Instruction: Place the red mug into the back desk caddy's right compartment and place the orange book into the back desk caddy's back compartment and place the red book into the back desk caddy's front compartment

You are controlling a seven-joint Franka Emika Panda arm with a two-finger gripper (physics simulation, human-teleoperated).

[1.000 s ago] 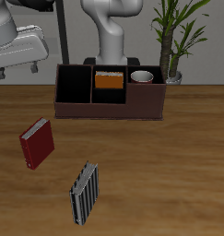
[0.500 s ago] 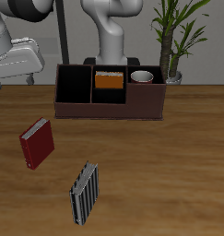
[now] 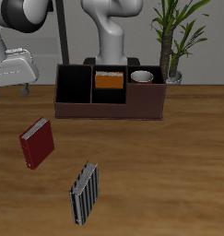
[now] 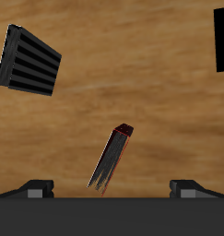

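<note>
Red book [image 3: 37, 143], dark-covered with pale page edges, stands on edge; jaws wide open, empty.

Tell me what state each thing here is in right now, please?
Red mug: upright inside the caddy's end section.
Orange book: standing in the caddy's middle section.
Red book: on the table, outside the caddy, standing upright at an angle.
Striped book: standing on the table near its front edge.
Back desk caddy: one end section looks empty.
Hand: open, empty, above the red book.
</note>
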